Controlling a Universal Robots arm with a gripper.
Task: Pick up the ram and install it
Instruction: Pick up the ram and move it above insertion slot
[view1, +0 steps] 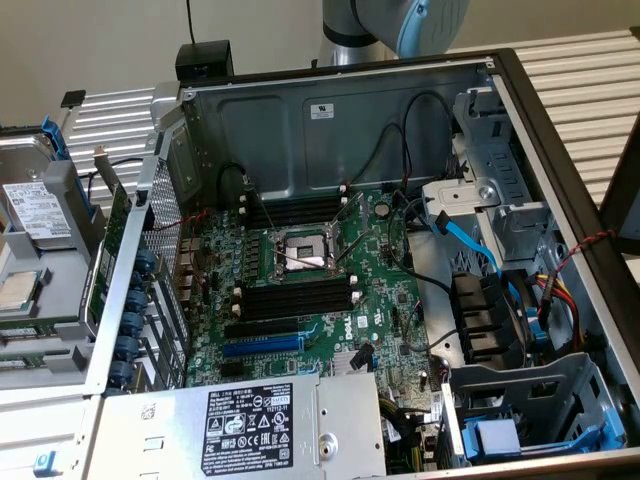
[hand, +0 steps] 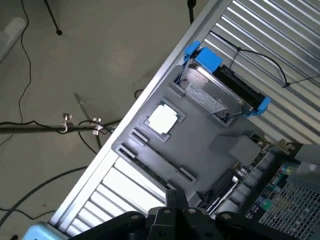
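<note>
an open computer case (view1: 330, 130) is seen lying on a ribbed metal table (view1: 590, 70) in the exterior view, with the motherboard (view1: 390, 300) exposed. two banks of black memory slots (view1: 296, 296) with white end clips are set on either side of the processor socket (view1: 300, 255), and a blue expansion slot (view1: 262, 346) is placed beyond them, nearer the power supply (view1: 250, 425). the ram (view1: 96, 275) is taken to be the narrow green strips stood on edge in a grey tray outside the case, at the exterior view's left; its chips and label cannot be made out. on the same tray (hand: 200, 150) a hard drive (hand: 212, 97) in a blue caddy and a square processor (hand: 162, 119) are held. the robot arm (view1: 400, 22) is seen behind the case's far wall. in the wrist view the gripper (hand: 176, 200) is held above the tray's edge, apart from the ram, its fingers pressed together with nothing clamped
</note>
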